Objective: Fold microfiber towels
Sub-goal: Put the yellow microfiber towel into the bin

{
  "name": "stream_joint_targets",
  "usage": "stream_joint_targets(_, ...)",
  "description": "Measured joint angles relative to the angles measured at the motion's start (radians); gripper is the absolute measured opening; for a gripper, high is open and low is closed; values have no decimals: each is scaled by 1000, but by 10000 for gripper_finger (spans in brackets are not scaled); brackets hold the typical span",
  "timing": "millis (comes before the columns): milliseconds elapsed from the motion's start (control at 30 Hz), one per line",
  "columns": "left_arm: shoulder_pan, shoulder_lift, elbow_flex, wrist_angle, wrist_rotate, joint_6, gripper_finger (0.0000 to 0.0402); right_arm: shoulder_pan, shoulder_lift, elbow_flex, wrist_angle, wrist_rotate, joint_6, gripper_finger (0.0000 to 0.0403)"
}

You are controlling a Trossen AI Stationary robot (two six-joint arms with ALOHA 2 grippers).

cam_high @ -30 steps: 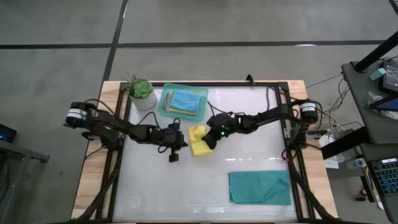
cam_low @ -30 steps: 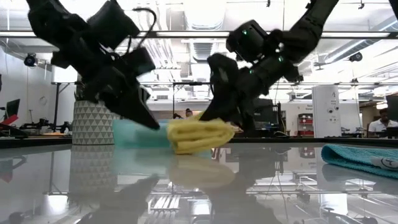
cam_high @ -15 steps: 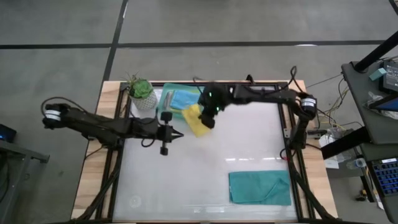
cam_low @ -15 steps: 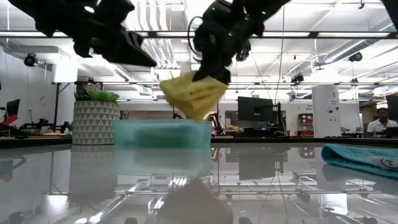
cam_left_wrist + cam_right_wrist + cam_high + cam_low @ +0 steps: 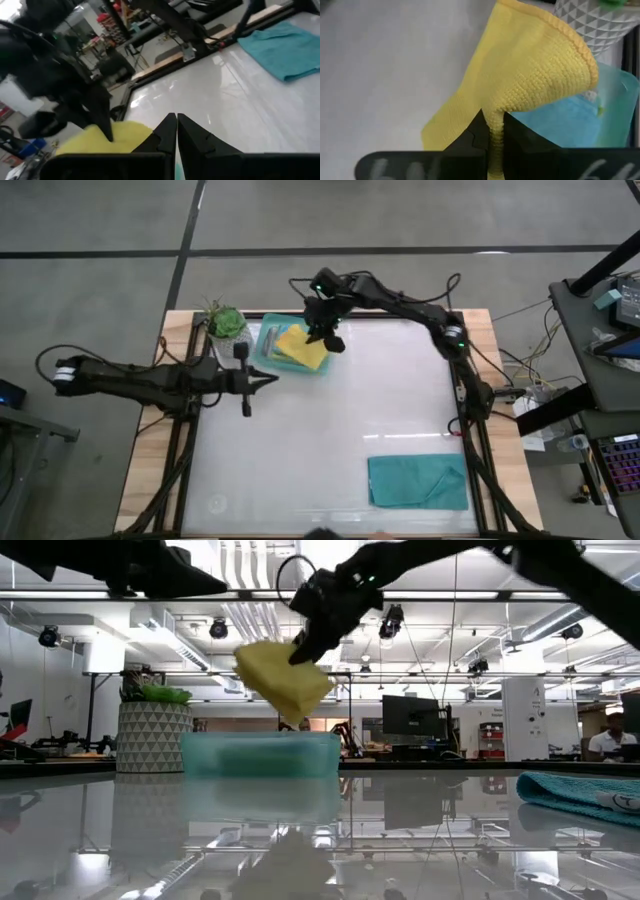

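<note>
We see right gripper [image 5: 327, 338] pinching folded yellow towel [image 5: 303, 347] in air above mint tray [image 5: 268, 345]; potted plant [image 5: 227, 327] beside tray. Left gripper [image 5: 270, 379] fingers pressed together, empty. Teal towel [image 5: 418, 481] near table's front right.

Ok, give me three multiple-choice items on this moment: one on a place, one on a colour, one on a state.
1. Where does the folded yellow towel hang?
A. Above the mint-green tray
B. Beside the teal towel
C. Off the table

2. What colour is the towel already lying in the tray?
A. Grey
B. Blue
C. Lime green

3. How are the right gripper fingers?
A. Wide open
B. Shut on the yellow towel
C. Shut on nothing

Answers: 1 A, the low view shows it lifted just over the tray. 2 B, the right wrist view shows blue cloth inside. 3 B, yellow cloth is pinched between the fingers.
</note>
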Motion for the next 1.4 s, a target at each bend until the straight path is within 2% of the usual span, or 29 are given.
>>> stream_joint_targets(133,20,-55,-23,-1,-5,1,0,-29,146,190,-117,26,-153,13)
stream_joint_targets(300,32,-75,-29,0,-21,29,0,-65,171,126,-44,58,-198,13)
stream_joint_targets(567,58,-50,-29,54,-24,77,0,-70,246,129,19,63,-228,13)
stream_joint_targets(800,78,-13,-29,71,-23,79,0,-64,256,129,82,79,-234,16)
stream_joint_targets(1000,85,34,-30,103,-23,79,0,-42,256,129,131,105,-239,73)
stream_joint_targets(1200,99,87,-30,180,-27,79,0,-21,256,144,144,275,-239,138)
stream_joint_targets(1400,139,111,-28,184,-71,48,0,-33,241,189,158,338,-204,162)
